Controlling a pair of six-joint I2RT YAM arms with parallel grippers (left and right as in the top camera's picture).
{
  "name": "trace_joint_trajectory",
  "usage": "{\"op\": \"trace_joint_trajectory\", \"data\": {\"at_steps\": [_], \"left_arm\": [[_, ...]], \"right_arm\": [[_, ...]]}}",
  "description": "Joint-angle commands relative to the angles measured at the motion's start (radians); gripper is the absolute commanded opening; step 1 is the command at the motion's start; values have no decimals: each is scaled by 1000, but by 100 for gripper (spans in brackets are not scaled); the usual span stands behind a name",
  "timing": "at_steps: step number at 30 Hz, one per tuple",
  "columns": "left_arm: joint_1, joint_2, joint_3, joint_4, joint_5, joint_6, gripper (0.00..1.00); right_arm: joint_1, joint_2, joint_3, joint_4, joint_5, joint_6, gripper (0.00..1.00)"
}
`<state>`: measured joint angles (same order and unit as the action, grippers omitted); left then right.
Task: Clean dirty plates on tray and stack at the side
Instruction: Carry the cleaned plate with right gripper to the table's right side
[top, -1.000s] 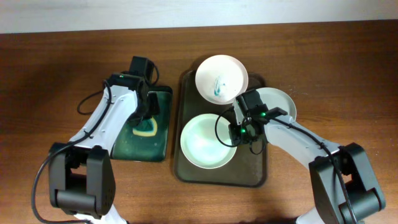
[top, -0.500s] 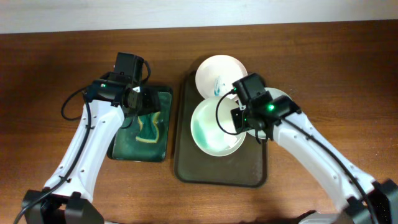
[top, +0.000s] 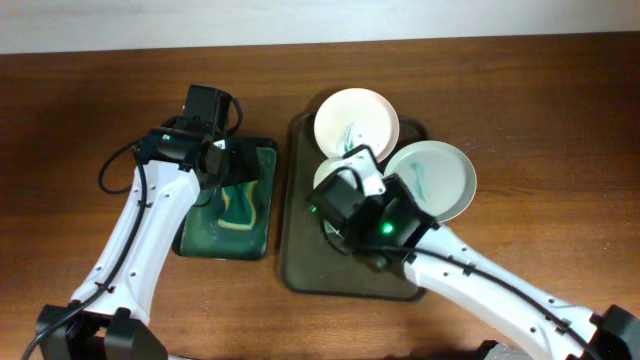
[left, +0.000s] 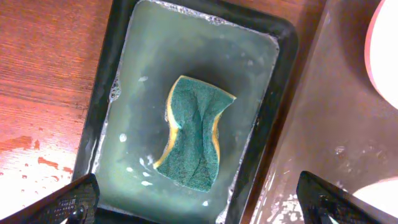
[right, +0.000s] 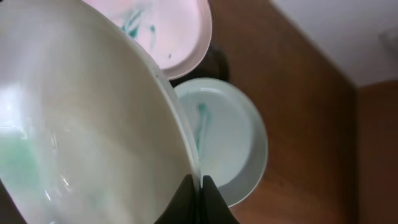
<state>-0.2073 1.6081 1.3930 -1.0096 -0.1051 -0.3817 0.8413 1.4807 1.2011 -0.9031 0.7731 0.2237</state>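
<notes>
Right wrist: right end effector (right: 199, 186) pinched on plate (right: 81, 124) rim, plate tilted.
Overhead: plate was flat a second ago, now lifted above tray (top: 310, 265).
Left wrist: left end effector (left: 199, 202) wide open, empty, over sponge (left: 194, 134). Putting plate down probably next.

This looks like a robotics lab bench set up as a dishwashing station, not a real kitchen. A dark tray (top: 300, 262) sits on a bare wooden table (top: 560, 120), with a plain pale wall (top: 300, 20) behind it. White robot arms (top: 140, 240) with exposed black cables reach in beside the tray. Left of it lies a shallow basin (top: 225, 255) of soapy water holding a green sponge (left: 193, 134). On the tray and just right of it are teal-smeared plates (top: 357, 122).
</notes>
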Motion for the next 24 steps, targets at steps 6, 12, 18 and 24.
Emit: {"op": "trace_joint_trajectory", "data": {"at_steps": [6, 12, 18, 24], "left_arm": [[-1, -10, 10, -2, 3, 6, 99], [-1, -10, 10, -2, 3, 6, 99], [-1, -10, 10, -2, 3, 6, 100], [-1, -10, 10, -2, 3, 6, 99]], "right_arm": [[63, -10, 19, 2, 163, 20, 4], [63, -10, 19, 1, 163, 20, 4], [63, -10, 19, 2, 163, 20, 4], [63, -10, 19, 2, 163, 20, 4]]}}
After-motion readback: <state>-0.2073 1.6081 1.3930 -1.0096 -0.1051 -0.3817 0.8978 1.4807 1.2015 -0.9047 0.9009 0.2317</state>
